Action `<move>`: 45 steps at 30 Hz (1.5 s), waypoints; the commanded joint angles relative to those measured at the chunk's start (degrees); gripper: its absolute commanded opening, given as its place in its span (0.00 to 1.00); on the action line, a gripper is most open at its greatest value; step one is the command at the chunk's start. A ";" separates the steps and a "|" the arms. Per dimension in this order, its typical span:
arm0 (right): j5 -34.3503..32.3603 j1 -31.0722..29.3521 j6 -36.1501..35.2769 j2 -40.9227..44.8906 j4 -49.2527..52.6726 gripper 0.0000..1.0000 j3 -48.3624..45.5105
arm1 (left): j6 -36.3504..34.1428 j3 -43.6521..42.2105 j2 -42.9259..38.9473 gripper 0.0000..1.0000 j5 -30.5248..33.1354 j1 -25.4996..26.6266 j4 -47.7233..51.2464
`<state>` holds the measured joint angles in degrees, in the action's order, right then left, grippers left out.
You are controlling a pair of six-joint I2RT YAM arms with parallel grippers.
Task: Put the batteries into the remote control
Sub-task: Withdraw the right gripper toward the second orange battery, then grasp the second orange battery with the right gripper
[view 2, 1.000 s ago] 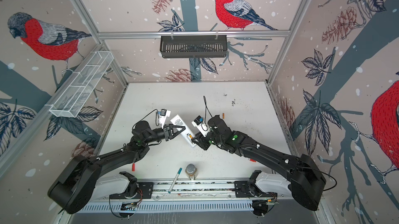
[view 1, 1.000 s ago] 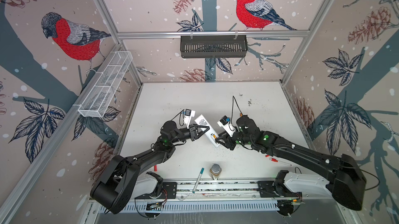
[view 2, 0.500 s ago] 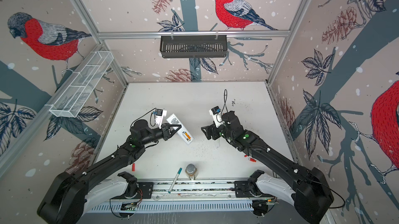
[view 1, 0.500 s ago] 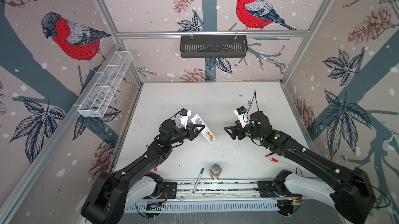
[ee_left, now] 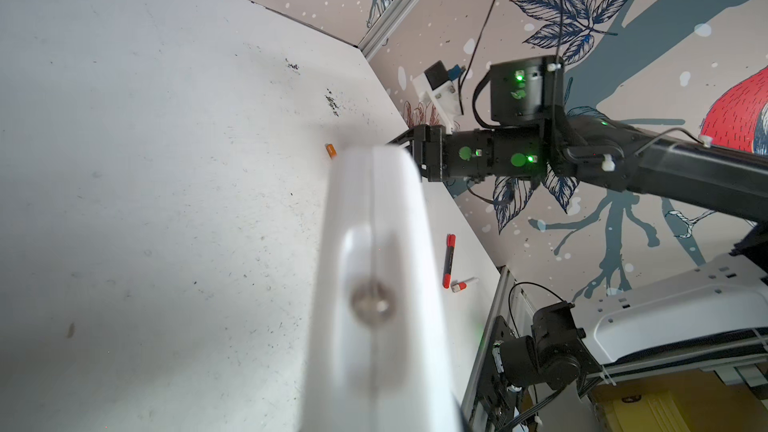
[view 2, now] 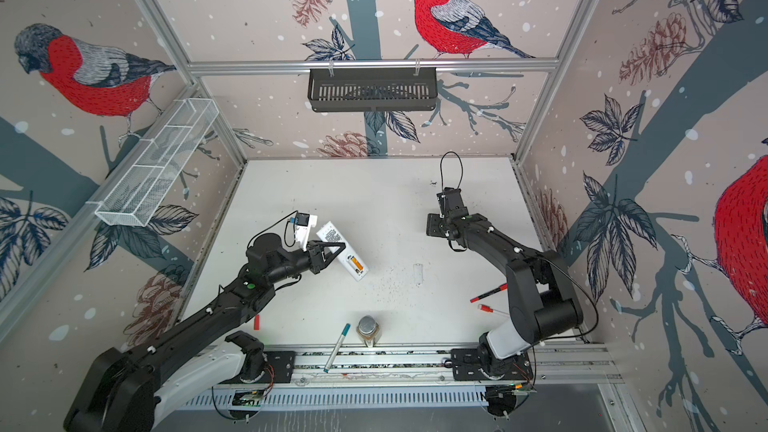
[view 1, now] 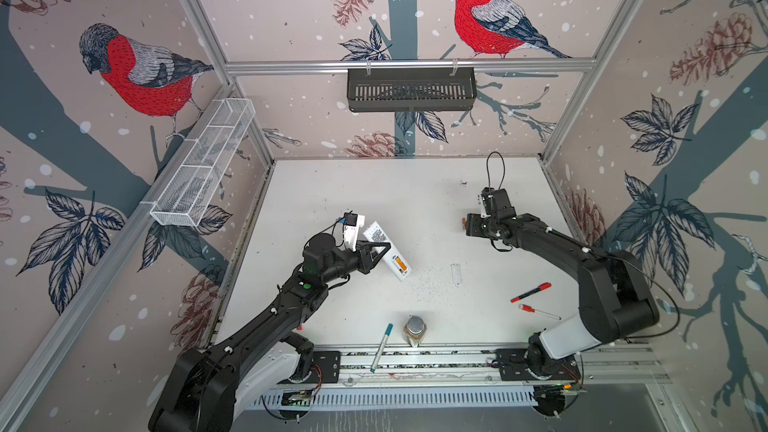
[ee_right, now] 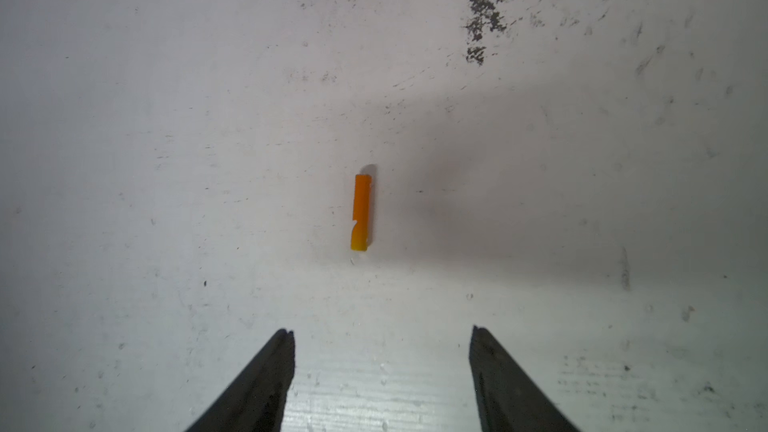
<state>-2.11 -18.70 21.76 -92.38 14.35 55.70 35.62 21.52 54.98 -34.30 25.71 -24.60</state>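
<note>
Currently one battery (view 1: pixel 400 262) sits in the bay of the remote control (view 1: pixel 377 235), left of centre, which the left gripper (view 1: pixel 384 247) clamps mid-body. Second battery (ee_right: pixel 361 211) lies loose on the table (view 1: pixel 374 184), right of centre; right gripper (ee_right: pixel 382 332) hovers above it, jaws wide, empty.

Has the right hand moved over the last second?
Yes. In a top view the right hand has swung from left of the small white rectangular cover plate to beyond it, toward the back wall, near a loose orange cylindrical battery.

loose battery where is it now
The battery lies on the table, right side in a top view, just ahead of the open right gripper, far from the remote.
</note>
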 commanded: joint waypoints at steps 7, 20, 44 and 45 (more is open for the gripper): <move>-0.55 0.54 -3.12 -13.88 3.80 0.57 11.26 | 0.85 -2.51 -3.00 0.00 0.29 -0.07 -1.43; -1.93 -0.45 -3.45 -21.47 7.08 0.39 18.13 | 0.85 -3.13 -4.85 0.00 0.67 -0.16 -1.22; -1.99 -2.54 -5.03 -20.94 6.76 0.17 19.14 | 1.73 -4.20 -5.93 0.00 0.59 -0.14 -1.50; -2.00 -2.84 -5.07 -20.55 6.56 0.17 18.93 | 1.72 -4.16 -5.94 0.00 0.60 -0.14 -1.43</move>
<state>-4.12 -20.95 17.76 -114.10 20.91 74.96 37.26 17.30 49.21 -33.04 25.67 -23.79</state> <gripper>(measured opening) 0.167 0.206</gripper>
